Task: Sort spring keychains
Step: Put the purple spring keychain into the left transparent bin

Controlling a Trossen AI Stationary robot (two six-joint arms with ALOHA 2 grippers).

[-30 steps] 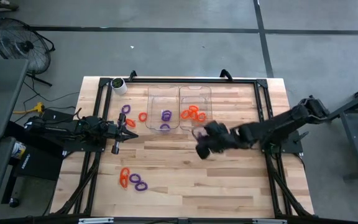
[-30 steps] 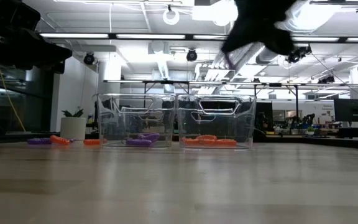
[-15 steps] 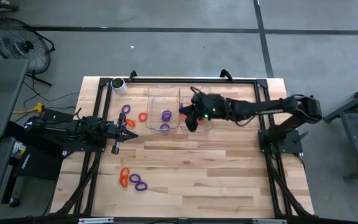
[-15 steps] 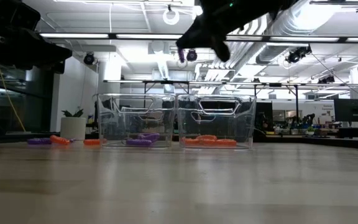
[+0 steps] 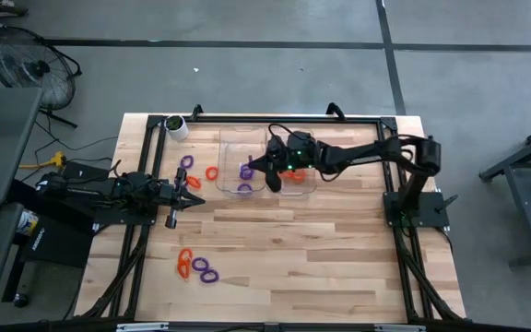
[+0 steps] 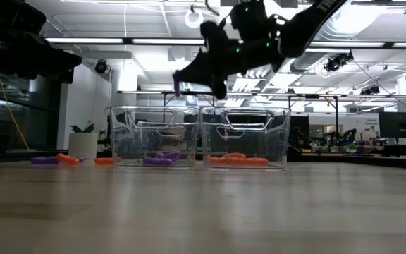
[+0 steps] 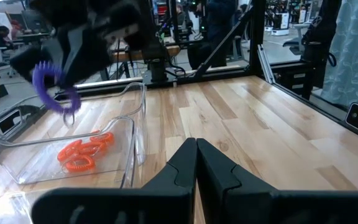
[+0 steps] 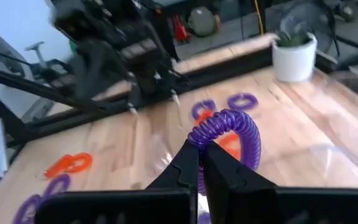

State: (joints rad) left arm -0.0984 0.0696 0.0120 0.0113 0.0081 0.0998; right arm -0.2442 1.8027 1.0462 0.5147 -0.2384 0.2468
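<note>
Several spring keychains are sorted already: purple ones (image 5: 245, 171) in the left clear tray (image 5: 230, 138), orange ones (image 7: 82, 149) in the right tray (image 5: 302, 138). The right gripper (image 5: 253, 166) hangs over the purple tray, its jaws clamped on a purple coil (image 8: 229, 134). Roughly seven lie loose on the desk (image 5: 339, 267). The left gripper (image 5: 194, 182) waits at the desk's left side, jaws closed on nothing

2 clear trays (image 5: 243, 140), 2 arms (image 5: 109, 190)
</note>
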